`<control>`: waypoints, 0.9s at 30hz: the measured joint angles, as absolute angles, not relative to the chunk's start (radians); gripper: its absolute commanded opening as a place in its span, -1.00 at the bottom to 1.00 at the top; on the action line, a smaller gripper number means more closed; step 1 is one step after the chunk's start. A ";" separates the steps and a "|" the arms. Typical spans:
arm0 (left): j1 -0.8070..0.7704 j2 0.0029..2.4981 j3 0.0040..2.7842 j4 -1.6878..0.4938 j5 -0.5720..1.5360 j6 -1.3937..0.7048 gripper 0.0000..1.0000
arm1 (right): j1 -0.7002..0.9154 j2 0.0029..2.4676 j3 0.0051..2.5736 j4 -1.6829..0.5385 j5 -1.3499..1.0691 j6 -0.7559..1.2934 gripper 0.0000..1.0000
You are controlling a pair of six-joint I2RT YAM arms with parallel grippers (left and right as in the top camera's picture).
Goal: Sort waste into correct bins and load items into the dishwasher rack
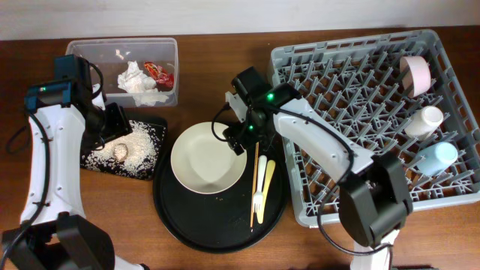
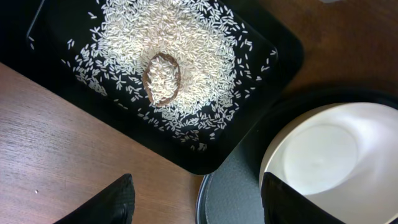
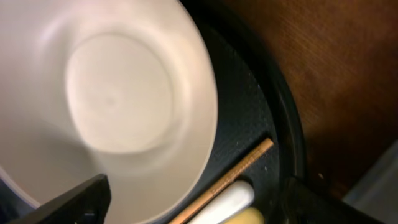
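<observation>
The large cream bowl [image 1: 208, 158] sits on the round black tray [image 1: 217, 225], with the wooden chopstick [image 1: 254, 187] and the pale yellow and white cutlery [image 1: 264, 187] to its right. My right gripper [image 1: 241, 139] is open above the bowl's right rim [image 3: 124, 93]. My left gripper [image 1: 112, 131] is open above the flat black tray [image 1: 154, 129] holding rice [image 2: 168, 43] and a small brown-rimmed object filled with rice. The clear tub [image 1: 124, 49] holds tissues [image 1: 139, 81] and a red wrapper [image 1: 159, 73]. The grey rack [image 1: 375, 120] holds the pink bowl [image 1: 416, 73], white cup [image 1: 424, 120] and blue cup [image 1: 439, 156].
The rack stands at the right; its left wall is close to my right arm. The tub and flat tray stand at the back left. Bare wooden table [image 2: 62, 143] lies in front of the flat tray.
</observation>
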State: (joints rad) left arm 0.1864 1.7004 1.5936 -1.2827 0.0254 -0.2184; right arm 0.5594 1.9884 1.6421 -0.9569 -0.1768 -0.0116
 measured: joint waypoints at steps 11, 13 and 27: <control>0.187 1.700 1.594 -1.282 0.025 -0.225 0.36 | 0.561 2.170 1.642 -0.846 -0.202 0.056 -0.61; 0.187 1.700 1.594 -1.282 0.025 -0.225 0.36 | 0.562 2.170 1.642 -0.840 -0.205 0.059 -0.92; 0.187 1.700 1.594 -1.282 0.025 -0.225 0.36 | 0.519 2.034 1.987 -1.064 0.009 0.059 -0.92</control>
State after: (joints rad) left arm 0.1867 1.7000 1.5936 -1.2819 0.0254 -0.2253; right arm 0.5190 2.0338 1.9873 -1.0637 0.0093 0.0589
